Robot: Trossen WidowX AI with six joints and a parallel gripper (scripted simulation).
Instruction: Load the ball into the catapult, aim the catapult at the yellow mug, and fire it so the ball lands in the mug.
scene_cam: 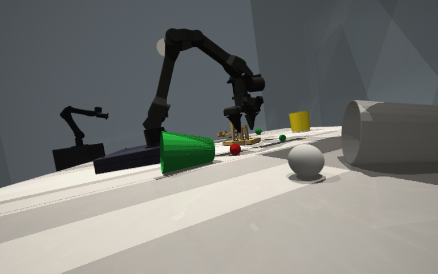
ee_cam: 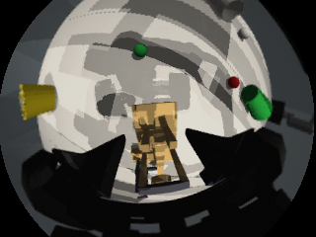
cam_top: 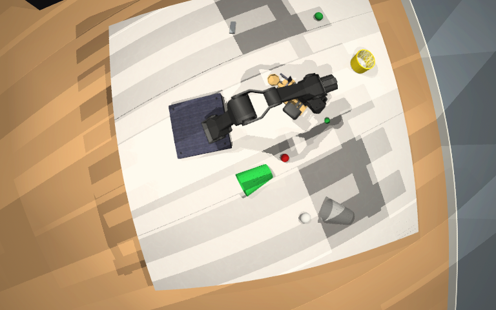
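The wooden catapult stands on the table, its round cup towards the robot's base side; I see no ball in the cup. My gripper is open and empty, pointing down, with its fingers apart just above the catapult. The arm hides part of the catapult in the top view. The yellow mug stands upright beyond the catapult. A small green ball and a red ball lie on the table.
A green cup and a grey cup lie on their sides. A white ball lies near the grey cup. Another green ball and a small grey block lie at the far side.
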